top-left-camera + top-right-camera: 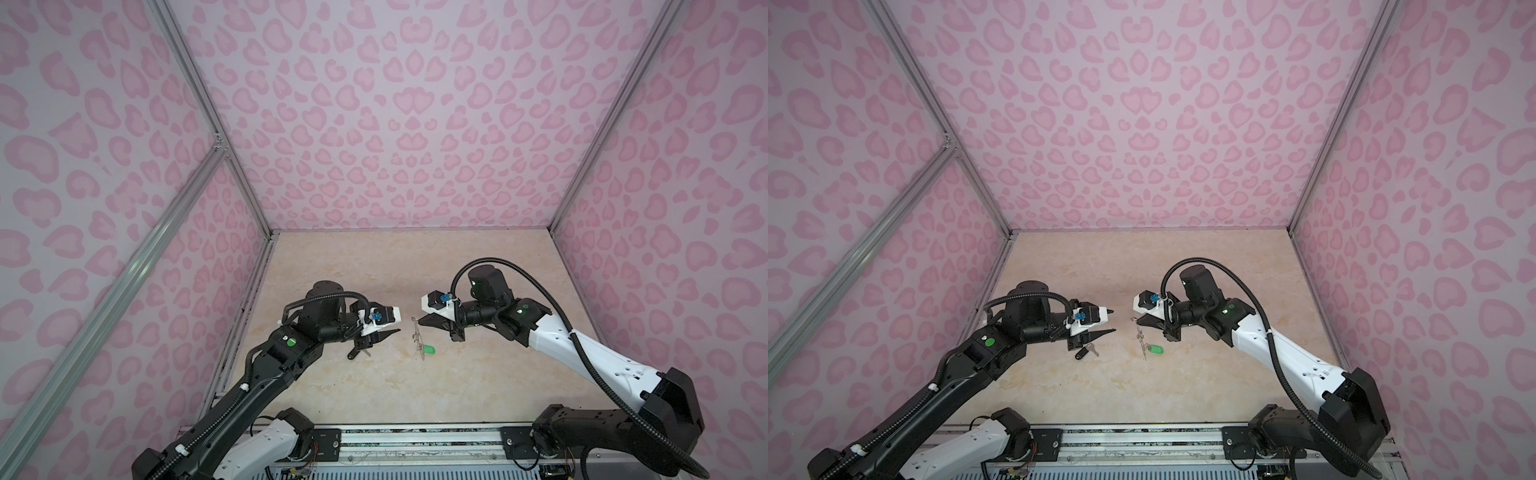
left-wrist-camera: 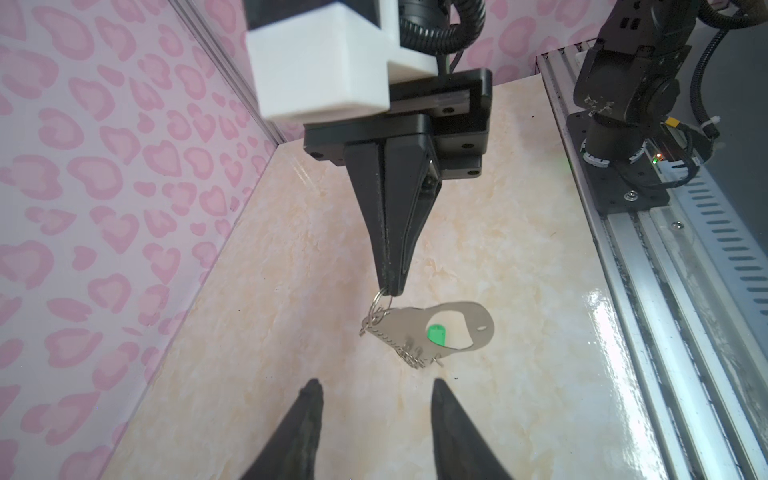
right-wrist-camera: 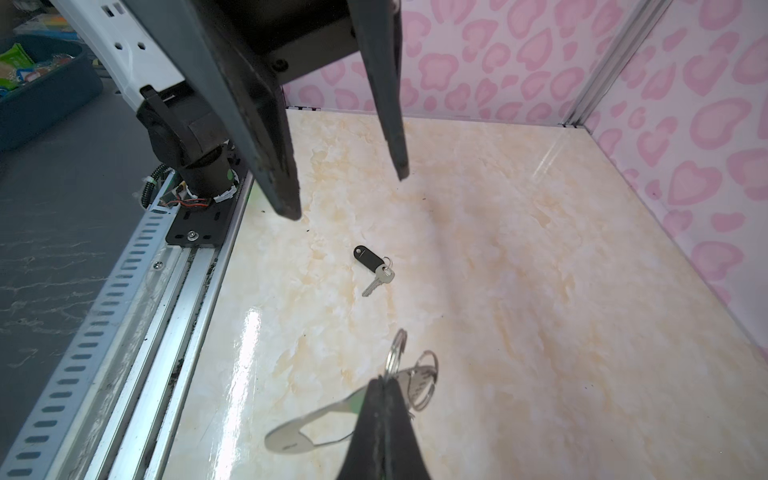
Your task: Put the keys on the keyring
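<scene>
The keyring (image 2: 409, 328), a flat grey plate with an oval cutout and small wire rings, hangs edge-on above the table in both top views (image 1: 417, 338) (image 1: 1140, 338). My right gripper (image 3: 384, 380) (image 1: 419, 322) is shut on one of its wire rings. A green tag (image 1: 428, 351) (image 2: 436, 335) shows beside the plate's lower end; I cannot tell whether it is attached. The key with the black tag (image 3: 369, 254) (image 1: 1082, 352) lies flat on the table. My left gripper (image 2: 376, 386) (image 1: 1113, 321) hovers above that key, open and holding nothing.
The beige marble-look tabletop (image 1: 415, 395) is walled by pink patterned panels on three sides. An aluminium rail (image 1: 415, 436) with both arm bases runs along the front edge. A dark blue bin (image 3: 41, 83) stands outside the cell.
</scene>
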`<state>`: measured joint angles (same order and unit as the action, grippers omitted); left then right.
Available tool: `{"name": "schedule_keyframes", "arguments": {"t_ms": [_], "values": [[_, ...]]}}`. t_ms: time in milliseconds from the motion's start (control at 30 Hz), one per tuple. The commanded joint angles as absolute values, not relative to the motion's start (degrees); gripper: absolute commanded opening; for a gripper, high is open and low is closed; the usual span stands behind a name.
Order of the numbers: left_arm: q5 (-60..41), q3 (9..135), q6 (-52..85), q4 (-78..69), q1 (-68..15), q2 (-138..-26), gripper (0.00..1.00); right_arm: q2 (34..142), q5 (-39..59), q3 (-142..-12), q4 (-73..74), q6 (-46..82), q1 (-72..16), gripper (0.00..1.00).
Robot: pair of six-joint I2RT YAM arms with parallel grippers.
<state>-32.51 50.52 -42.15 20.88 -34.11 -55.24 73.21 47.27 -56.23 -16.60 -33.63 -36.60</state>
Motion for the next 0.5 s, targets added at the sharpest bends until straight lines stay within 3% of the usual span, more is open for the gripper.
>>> {"name": "schedule_keyframes", "arguments": {"t_ms": [0, 467], "values": [[-29.27, 52.18, -44.91, 23.10, -35.46, -56.60, 0.42, 72.95, 49.49, -55.93, -16.97, -34.91, -36.83, 0.00], [-24.91, 55.72, -47.46, 24.81, -39.53, -61.43, 0.38, 74.02, 49.55, -58.45, -21.73, -37.35, -39.38, 0.00]]}}
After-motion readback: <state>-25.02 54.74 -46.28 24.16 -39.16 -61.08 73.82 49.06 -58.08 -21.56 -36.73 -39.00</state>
